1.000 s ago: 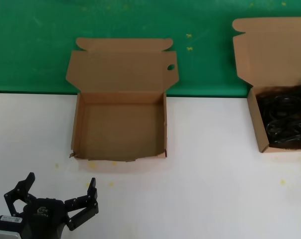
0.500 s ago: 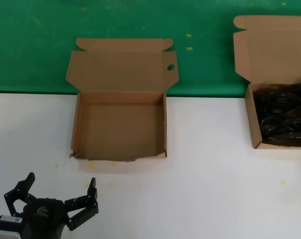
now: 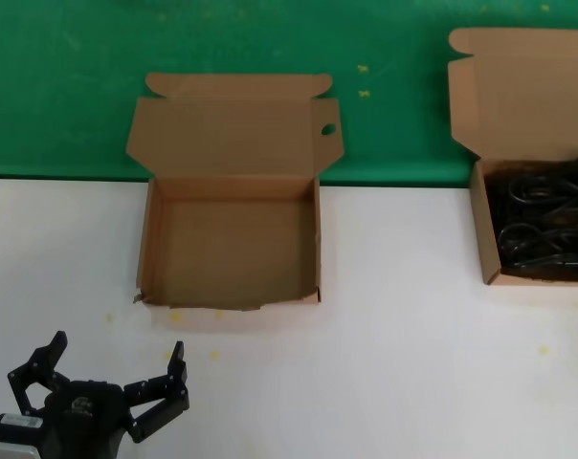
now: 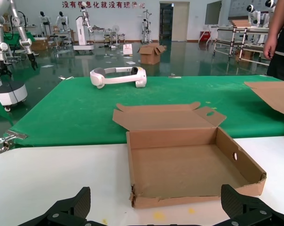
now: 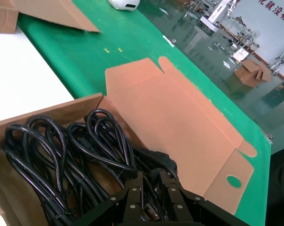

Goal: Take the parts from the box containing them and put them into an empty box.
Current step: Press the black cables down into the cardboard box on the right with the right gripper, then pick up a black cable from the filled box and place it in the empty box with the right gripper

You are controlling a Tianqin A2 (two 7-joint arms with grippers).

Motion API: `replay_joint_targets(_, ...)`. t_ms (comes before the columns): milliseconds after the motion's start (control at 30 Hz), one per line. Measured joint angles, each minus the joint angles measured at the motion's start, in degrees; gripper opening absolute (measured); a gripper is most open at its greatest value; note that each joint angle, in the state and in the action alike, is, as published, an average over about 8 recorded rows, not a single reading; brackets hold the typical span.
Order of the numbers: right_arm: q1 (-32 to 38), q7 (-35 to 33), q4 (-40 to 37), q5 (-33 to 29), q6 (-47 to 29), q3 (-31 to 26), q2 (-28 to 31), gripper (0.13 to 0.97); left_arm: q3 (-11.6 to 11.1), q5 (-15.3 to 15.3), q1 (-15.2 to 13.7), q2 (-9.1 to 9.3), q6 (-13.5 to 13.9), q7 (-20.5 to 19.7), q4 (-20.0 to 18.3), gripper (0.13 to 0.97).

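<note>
Looking down from the head view, the empty box (image 3: 232, 239) sits center-left on the white table (image 3: 394, 363), its holed lid lying back over the green mat (image 3: 270, 38), while the full box (image 3: 533, 229) is cut by the right edge with black cables (image 3: 547, 229) inside; the left gripper (image 3: 102, 382) waits at the lower left, jaws spread wide, and the right gripper is out of sight here. In the left wrist view, the empty box (image 4: 189, 165) fills the middle, nothing in it, and the spread fingertips (image 4: 69, 212) show along the bottom edge. In the right wrist view, the right gripper (image 5: 153, 197) is down among the cables (image 5: 67, 155) at the lower centre, its jaws drawn close around a strand, though whether they truly pinch it I cannot tell. The step seems to be grasping one bundle; done well, the jaws should take a single bundle's gathered loops, not a stray strand, and lift straight up so neighbours do not drag out.
</note>
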Motion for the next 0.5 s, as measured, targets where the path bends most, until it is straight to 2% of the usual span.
replay_joint_targets(500,-10.53,17.95,23.67,-3.43,5.09,-2.17,5.33,0.199,0.0,0.0,0.0,0.0,0.0,0.0,0.0,0.966)
